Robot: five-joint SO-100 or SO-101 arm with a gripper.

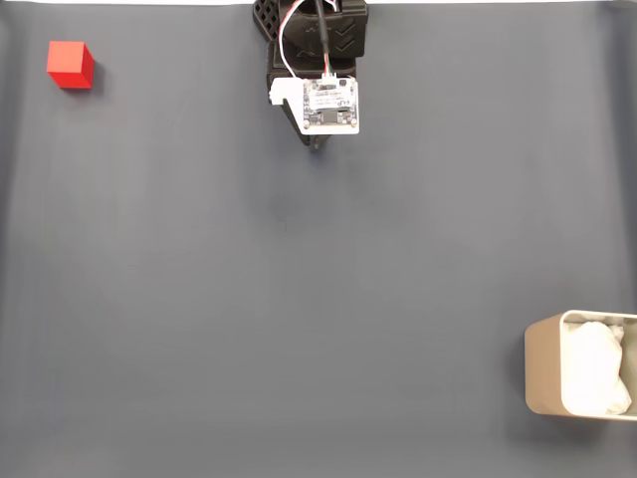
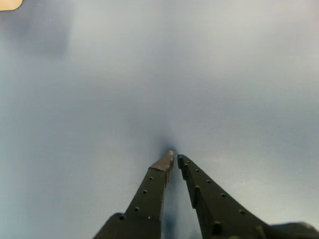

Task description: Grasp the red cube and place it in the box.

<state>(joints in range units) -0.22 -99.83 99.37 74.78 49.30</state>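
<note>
From the black two-finger gripper (image 1: pixel 317 145), its tips nearly together on nothing, the small bright red cube (image 1: pixel 70 64) lies well off toward ten o'clock in the fixed view.

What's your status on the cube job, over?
Gripper shut, empty, near mat. Red cube far corner, untouched. Box opposite corner. Nothing in between.

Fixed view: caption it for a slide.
Arm with its claw at top centre, red cube far upper left, lined box at the lower right edge.

box (image 1: pixel 542 376) cut by right edge
</note>
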